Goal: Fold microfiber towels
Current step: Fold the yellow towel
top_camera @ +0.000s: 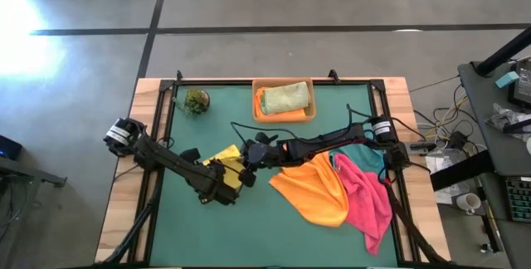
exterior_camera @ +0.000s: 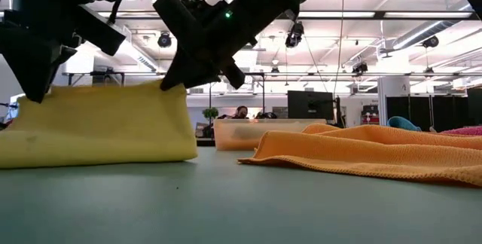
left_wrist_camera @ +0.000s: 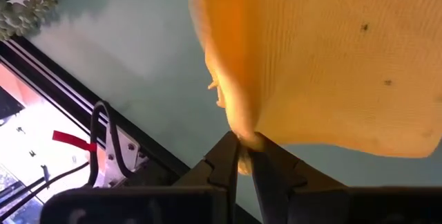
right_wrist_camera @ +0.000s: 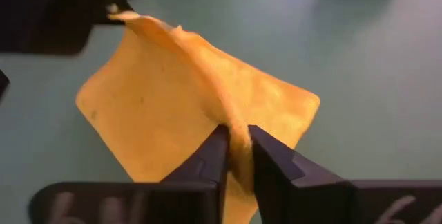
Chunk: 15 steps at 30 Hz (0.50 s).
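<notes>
Towel [right_wrist_camera: 200, 92] held up between two jaws.
Its yellow edge is pinched by both narrow jaws; corners should be matched before release.

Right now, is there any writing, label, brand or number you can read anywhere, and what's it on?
None can be read.
Yellow towel, orange towel, orange tray: no label or print shows.
Clutter on the desk beside the table: too small to tell.
</notes>
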Each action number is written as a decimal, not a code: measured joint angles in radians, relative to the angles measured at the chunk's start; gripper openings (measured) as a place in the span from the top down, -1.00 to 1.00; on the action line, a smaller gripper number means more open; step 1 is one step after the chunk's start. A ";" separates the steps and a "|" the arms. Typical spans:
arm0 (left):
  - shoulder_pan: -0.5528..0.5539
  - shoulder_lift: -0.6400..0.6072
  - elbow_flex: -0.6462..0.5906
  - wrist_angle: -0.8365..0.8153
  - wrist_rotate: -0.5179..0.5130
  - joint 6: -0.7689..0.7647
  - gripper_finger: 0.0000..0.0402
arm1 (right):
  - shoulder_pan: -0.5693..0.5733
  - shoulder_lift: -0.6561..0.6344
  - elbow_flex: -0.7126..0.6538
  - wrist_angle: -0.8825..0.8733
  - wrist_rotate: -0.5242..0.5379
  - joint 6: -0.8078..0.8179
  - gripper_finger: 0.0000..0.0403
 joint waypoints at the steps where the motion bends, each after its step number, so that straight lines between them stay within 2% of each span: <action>1: 0.000 0.000 0.000 0.000 0.001 0.000 0.87 | -0.002 0.000 0.000 0.013 -0.004 0.001 0.68; 8: 0.000 0.000 0.000 -0.001 0.001 0.033 0.87 | -0.008 0.000 0.000 0.048 -0.006 0.058 0.29; 15: 0.000 0.000 -0.011 0.001 0.001 0.057 0.87 | -0.008 -0.030 0.000 -0.055 -0.040 0.062 0.14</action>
